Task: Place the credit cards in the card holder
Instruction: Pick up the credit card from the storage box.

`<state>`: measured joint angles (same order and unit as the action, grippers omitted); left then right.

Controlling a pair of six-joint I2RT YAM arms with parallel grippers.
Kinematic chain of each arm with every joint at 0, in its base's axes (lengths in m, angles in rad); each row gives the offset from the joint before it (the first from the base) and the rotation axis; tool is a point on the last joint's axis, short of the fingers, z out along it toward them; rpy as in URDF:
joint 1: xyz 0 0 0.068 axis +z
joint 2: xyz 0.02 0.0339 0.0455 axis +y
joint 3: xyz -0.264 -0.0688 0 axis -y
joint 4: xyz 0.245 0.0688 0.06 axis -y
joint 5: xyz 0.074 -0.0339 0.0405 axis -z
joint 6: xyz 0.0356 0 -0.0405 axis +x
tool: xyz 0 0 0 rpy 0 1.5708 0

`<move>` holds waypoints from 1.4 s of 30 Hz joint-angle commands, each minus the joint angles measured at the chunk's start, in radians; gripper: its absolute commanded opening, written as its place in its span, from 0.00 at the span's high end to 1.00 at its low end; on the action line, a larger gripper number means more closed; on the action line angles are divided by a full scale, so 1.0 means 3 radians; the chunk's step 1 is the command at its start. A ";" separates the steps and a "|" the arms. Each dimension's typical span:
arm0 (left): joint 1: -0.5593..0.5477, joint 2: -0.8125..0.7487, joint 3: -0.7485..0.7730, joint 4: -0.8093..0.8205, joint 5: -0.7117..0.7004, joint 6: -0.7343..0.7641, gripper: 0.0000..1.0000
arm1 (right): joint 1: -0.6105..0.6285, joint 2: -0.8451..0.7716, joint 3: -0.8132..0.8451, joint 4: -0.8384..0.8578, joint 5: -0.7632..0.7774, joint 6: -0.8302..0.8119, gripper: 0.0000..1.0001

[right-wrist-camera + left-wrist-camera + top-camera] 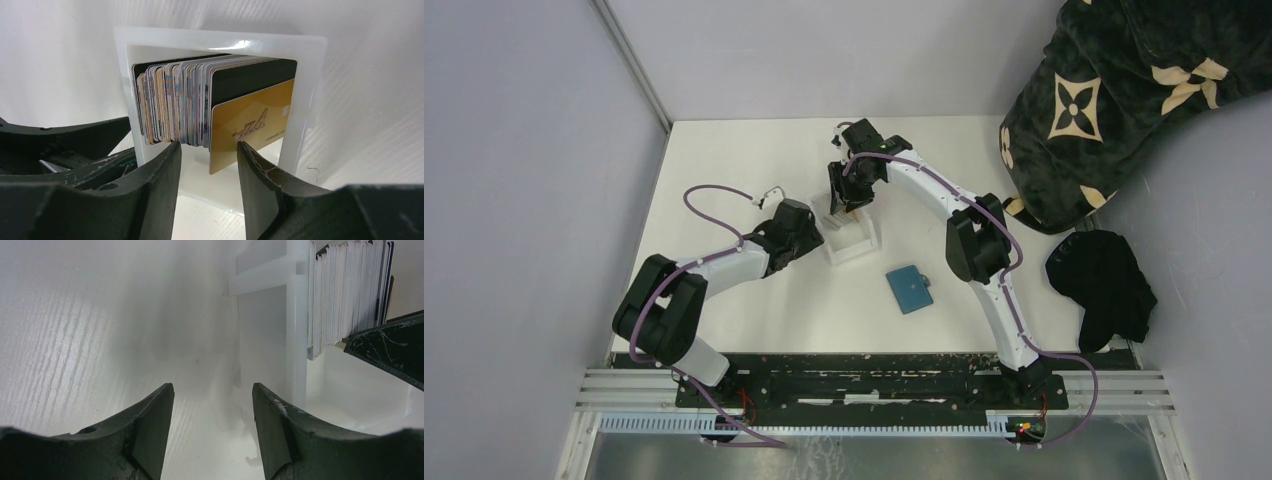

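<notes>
**Desk:** What do you have on the left?

**Me:** I see the left fingers (155,425) low over the white counter (724,160), just left of the clear tray (856,248). They stand apart and there is nothing between them.

**Desk:** And the cards?

**Me:** The credit cards (172,102) stand on edge, packed together inside that tray. In my right wrist view the gold card (250,125) is the nearest one, and it sits lower than the rest.

**Desk:** Right side?

**Me:** The right fingers (160,180) are at the tray's open face, spread, not clamped on anything. The gold card's lower corner shows in the gap between them. I cannot tell whether either finger touches it.

**Desk:** The holder?

**Me:** The card holder (910,289) lies flat on the counter, nearer the arm bases and to the right of the tray, apart from both sets of fingers. A dark patterned blanket (1114,90) hangs at the far right.
</notes>
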<state>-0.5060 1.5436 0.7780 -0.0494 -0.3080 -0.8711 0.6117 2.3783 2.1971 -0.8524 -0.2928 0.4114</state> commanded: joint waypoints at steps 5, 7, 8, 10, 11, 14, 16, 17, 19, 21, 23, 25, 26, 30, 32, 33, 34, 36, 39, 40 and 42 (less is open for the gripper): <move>0.0015 -0.0120 -0.0062 0.0160 0.0030 0.0115 0.34 | 0.0039 0.0004 0.0233 0.0061 -0.0048 0.0049 0.54; 0.0015 -0.0120 -0.0066 0.0165 0.0035 0.0112 0.34 | 0.0042 -0.0015 0.0240 0.0053 -0.0037 0.0049 0.56; 0.0013 -0.0124 -0.0069 0.0165 0.0035 0.0107 0.34 | 0.0043 -0.0006 0.0254 0.0044 -0.0037 0.0043 0.57; 0.0013 -0.0125 -0.0067 0.0169 0.0036 0.0102 0.34 | 0.0047 0.0002 0.0286 0.0011 -0.0036 0.0035 0.59; 0.0011 -0.0123 -0.0067 0.0173 0.0038 0.0102 0.34 | 0.0047 0.0004 0.0294 0.0005 -0.0036 0.0031 0.60; 0.0013 -0.0117 -0.0073 0.0182 0.0048 0.0092 0.34 | 0.0053 0.0003 0.0295 -0.0011 -0.0036 0.0021 0.63; 0.0012 -0.0112 -0.0081 0.0194 0.0050 0.0079 0.34 | 0.0057 -0.0001 0.0303 -0.0026 -0.0025 0.0015 0.65; 0.0014 -0.0109 -0.0083 0.0196 0.0051 0.0078 0.34 | 0.0057 0.0006 0.0315 -0.0038 -0.0011 0.0002 0.66; 0.0014 -0.0099 -0.0083 0.0201 0.0055 0.0071 0.34 | 0.0058 0.0006 0.0346 -0.0076 0.0007 -0.0026 0.68; 0.0012 -0.0093 -0.0078 0.0206 0.0053 0.0071 0.34 | 0.0060 0.0016 0.0390 -0.0126 0.0023 -0.0051 0.71; 0.0012 -0.0086 -0.0075 0.0206 0.0055 0.0071 0.34 | 0.0058 0.0013 0.0414 -0.0142 0.0039 -0.0069 0.73; 0.0015 -0.0083 -0.0073 0.0206 0.0055 0.0071 0.34 | 0.0059 0.0003 0.0445 -0.0170 0.0057 -0.0088 0.75; 0.0014 -0.0083 -0.0070 0.0206 0.0055 0.0072 0.34 | 0.0062 0.0000 0.0470 -0.0186 0.0064 -0.0098 0.75; 0.0011 -0.0080 -0.0063 0.0200 0.0045 0.0071 0.34 | 0.0058 -0.0036 0.0531 -0.0228 0.0108 -0.0136 0.78; 0.0012 -0.0075 -0.0055 0.0192 0.0040 0.0071 0.34 | 0.0057 -0.0041 0.0561 -0.0261 0.0124 -0.0153 0.79; 0.0011 -0.0073 -0.0052 0.0189 0.0040 0.0071 0.34 | 0.0057 -0.0045 0.0565 -0.0271 0.0131 -0.0163 0.79; 0.0009 -0.0072 -0.0050 0.0189 0.0040 0.0072 0.34 | 0.0056 -0.0050 0.0562 -0.0281 0.0140 -0.0173 0.79; 0.0014 -0.0069 -0.0044 0.0187 0.0035 0.0071 0.34 | 0.0056 -0.0073 0.0549 -0.0288 0.0169 -0.0194 0.81; 0.0014 -0.0075 -0.0028 0.0163 0.0026 0.0076 0.34 | 0.0052 -0.0122 0.0502 -0.0285 0.0236 -0.0224 0.83; 0.0015 -0.0078 -0.0024 0.0156 0.0020 0.0083 0.34 | 0.0054 -0.0140 0.0476 -0.0283 0.0269 -0.0238 0.84; 0.0014 -0.0100 -0.0017 0.0124 -0.0002 0.0095 0.34 | 0.0054 -0.0187 0.0414 -0.0261 0.0329 -0.0259 0.90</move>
<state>-0.5053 1.5436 0.7559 -0.0418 -0.3042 -0.8688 0.6209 2.3840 2.3207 -0.9459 -0.2287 0.3588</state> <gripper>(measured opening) 0.662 0.150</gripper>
